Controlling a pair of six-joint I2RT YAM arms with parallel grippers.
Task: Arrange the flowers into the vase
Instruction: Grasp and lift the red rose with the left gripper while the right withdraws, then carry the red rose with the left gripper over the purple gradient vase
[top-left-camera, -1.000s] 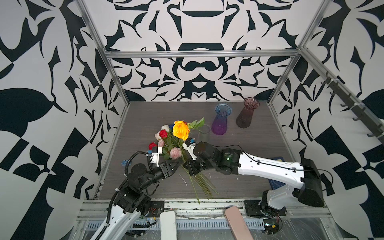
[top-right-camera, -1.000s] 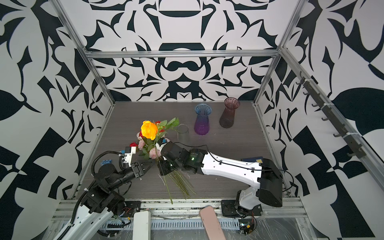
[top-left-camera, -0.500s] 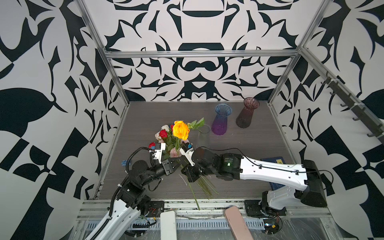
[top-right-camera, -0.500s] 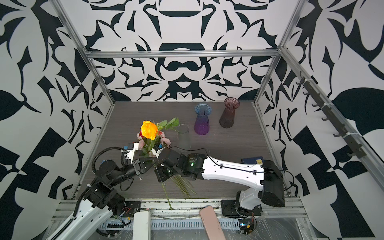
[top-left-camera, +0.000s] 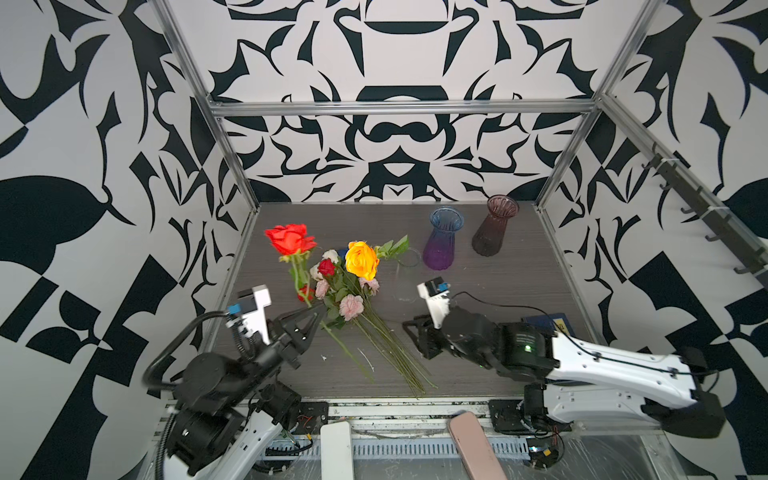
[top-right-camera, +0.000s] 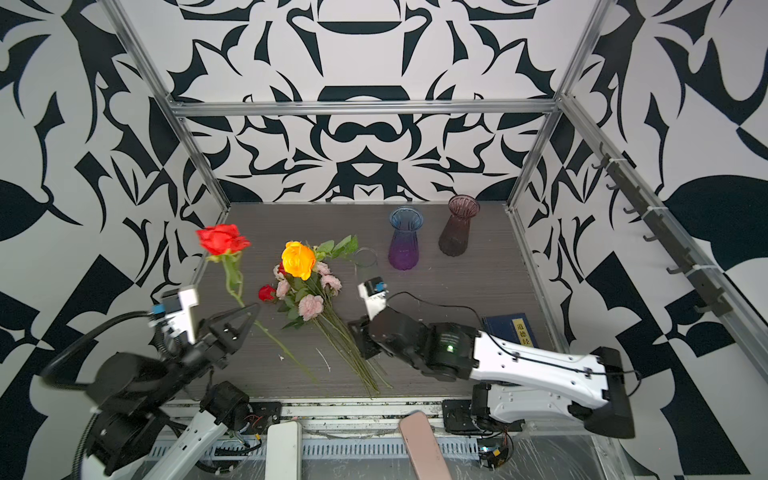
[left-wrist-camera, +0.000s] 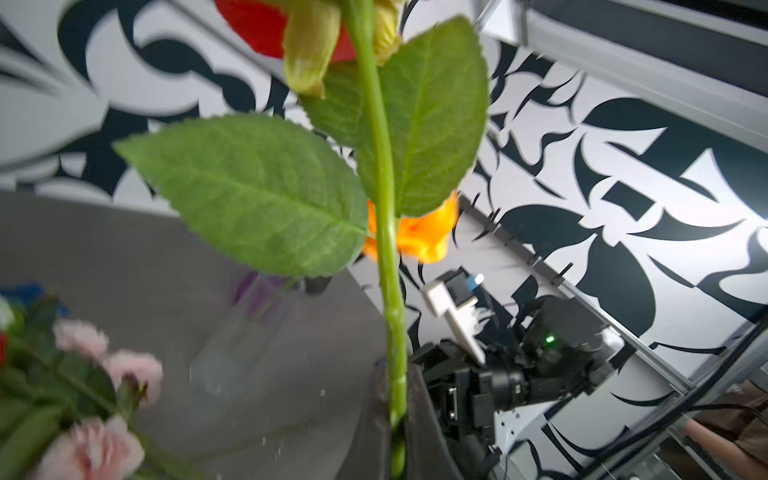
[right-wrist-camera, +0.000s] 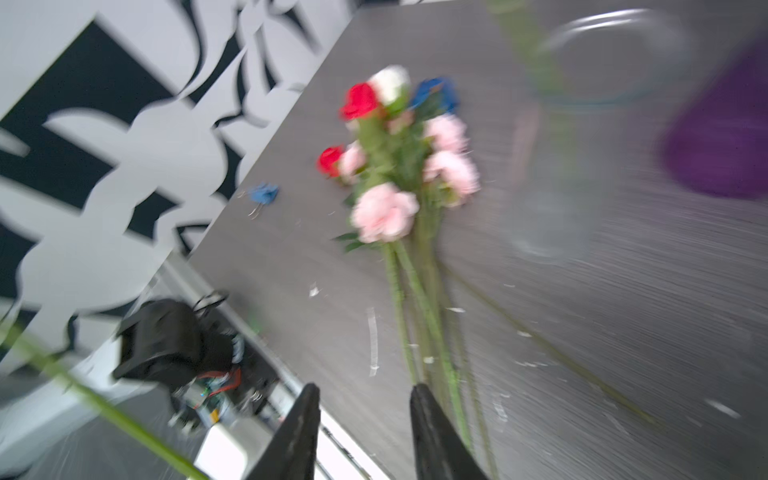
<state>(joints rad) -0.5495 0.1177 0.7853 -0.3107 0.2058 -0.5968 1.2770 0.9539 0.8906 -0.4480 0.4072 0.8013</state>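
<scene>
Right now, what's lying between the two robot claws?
The bunch of flowers lies on the table between the left gripper, shut on a red rose, and the open right gripper. Both top views show it.

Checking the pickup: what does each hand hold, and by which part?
The left hand grips the red rose by its stem, below the leaves. The right hand is open and holds nothing.

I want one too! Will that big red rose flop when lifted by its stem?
Probably not: the red rose stands up above the shut left end effector, so its stem seems stiff. Its big bloom may make it sway.
</scene>
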